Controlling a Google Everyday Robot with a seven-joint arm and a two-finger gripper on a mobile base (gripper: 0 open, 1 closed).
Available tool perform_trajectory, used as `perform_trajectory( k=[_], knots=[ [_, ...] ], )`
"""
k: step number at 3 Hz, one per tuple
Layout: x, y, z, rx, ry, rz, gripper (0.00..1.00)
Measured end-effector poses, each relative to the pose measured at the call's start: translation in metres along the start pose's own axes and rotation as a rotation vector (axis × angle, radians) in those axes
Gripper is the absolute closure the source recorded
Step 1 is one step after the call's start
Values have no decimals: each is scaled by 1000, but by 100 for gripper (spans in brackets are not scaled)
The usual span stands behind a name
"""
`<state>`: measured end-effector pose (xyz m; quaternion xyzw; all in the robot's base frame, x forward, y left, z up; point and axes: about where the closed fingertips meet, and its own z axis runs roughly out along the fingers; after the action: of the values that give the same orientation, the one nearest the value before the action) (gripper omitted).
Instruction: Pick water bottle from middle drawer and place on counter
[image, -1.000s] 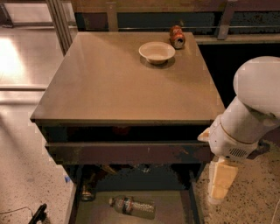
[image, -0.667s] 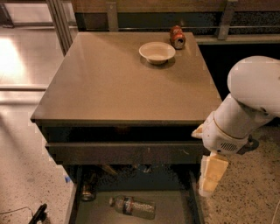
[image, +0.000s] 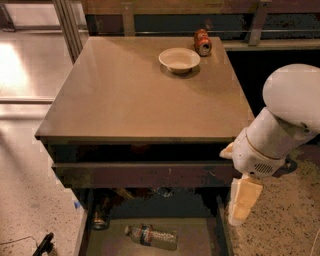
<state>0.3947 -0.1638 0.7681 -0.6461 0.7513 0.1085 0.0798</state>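
The water bottle (image: 150, 236) lies on its side on the pale grey floor of the open middle drawer (image: 200, 242), at the bottom of the view, cap end to the left. The counter (image: 135, 95) is the wide tan top above it. My gripper (image: 236, 216) hangs from the white arm (image: 280, 125) at the right, over the drawer's right wall. It is to the right of the bottle, higher than it, and apart from it.
A pale bowl (image: 179, 59) and a red soda can (image: 202, 42) sit at the back of the counter. A dark can (image: 100, 220) stands in the drawer's left corner. A scratched dark drawer front (image: 145, 175) juts out above the open drawer.
The arm and gripper have shifted a little to the left, toward the drawer's right side. The bottle has not moved.
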Motion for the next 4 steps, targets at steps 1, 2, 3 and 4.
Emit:
perform_trajectory(
  k=[1,2,3,4],
  knots=[
    [-1,9,21,-35,-34,-5,0],
    [-2,14,37,-59,-52,-6,0],
    [-5,19,55,-91,-54,-16,0],
    [-8,25,71,-120,-46,-28,0]
  ],
)
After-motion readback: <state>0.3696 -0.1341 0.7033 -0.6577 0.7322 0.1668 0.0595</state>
